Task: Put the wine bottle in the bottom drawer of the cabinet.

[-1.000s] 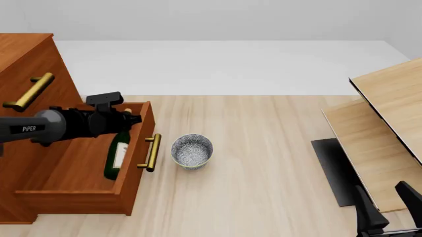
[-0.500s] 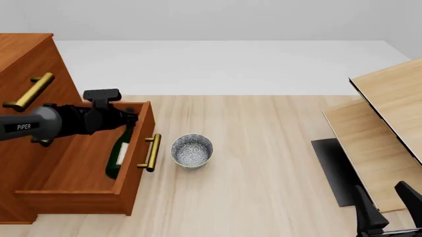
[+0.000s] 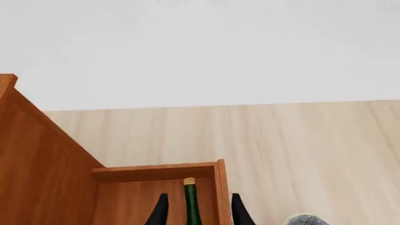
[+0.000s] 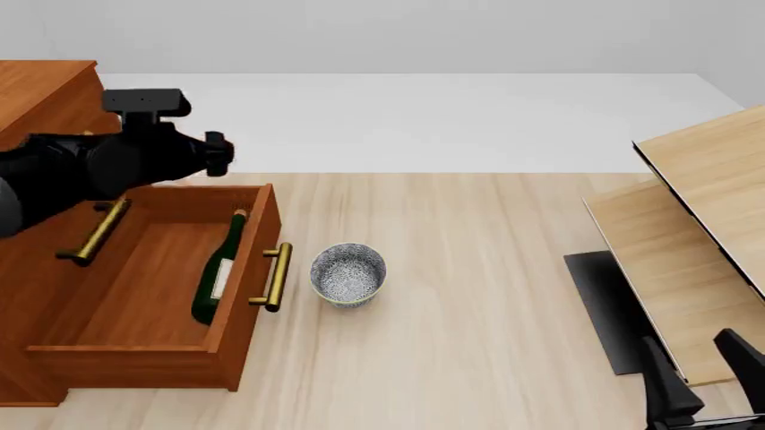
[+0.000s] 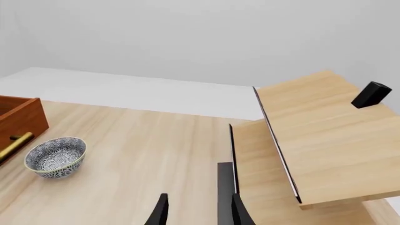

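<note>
The wine bottle (image 4: 219, 269) lies on its side inside the pulled-out bottom drawer (image 4: 143, 349) of the cabinet (image 4: 48, 98), with its cap toward the far end. My left gripper (image 4: 221, 150) hovers above the drawer's far end, open and empty. In the left wrist view, the bottle's neck (image 3: 190, 204) shows well below and between the spread fingers (image 3: 161, 213). My right gripper (image 4: 705, 376) sits low at the near right, far from the drawer. It is open and holds nothing, as the right wrist view (image 5: 198, 197) also shows.
A speckled bowl (image 4: 348, 274) stands on the table just right of the drawer's brass handle (image 4: 275, 278). Pale light-wood furniture (image 4: 700, 233) fills the right side, with a dark slab (image 4: 604, 309) at its foot. A small black block (image 5: 370, 94) rests on its top.
My left gripper has let go of the bottle and risen up and back, away from the drawer. The bottle now rests in the drawer. The right arm stayed still.
</note>
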### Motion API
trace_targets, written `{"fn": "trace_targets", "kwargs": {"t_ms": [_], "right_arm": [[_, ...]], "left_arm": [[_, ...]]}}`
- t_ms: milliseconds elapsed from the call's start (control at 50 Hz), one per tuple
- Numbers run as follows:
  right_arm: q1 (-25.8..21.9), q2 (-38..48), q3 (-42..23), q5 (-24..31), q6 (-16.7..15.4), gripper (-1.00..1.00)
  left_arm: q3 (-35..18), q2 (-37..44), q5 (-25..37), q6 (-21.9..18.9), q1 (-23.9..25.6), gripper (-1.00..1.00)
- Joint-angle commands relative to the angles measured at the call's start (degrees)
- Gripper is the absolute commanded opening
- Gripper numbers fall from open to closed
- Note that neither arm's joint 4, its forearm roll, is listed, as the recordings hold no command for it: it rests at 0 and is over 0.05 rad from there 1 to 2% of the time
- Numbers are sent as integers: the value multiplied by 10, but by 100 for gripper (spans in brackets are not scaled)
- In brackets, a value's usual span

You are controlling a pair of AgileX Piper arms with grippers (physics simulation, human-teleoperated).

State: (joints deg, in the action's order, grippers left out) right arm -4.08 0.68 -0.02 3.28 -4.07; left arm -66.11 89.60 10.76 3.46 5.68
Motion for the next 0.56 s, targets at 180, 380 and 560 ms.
{"fn": "trace_targets", "kwargs": {"t_ms": [180, 380, 560], "right_arm": [[-4, -2, 0, 1, -2, 100], [-6, -2, 0, 0, -2, 100], [-6, -2, 0, -2, -1, 100]], "left_arm": [[-60, -194, 116, -29, 51, 100], [-71, -265, 155, -28, 57, 100], [-108, -323, 207, -34, 63, 100]]}}
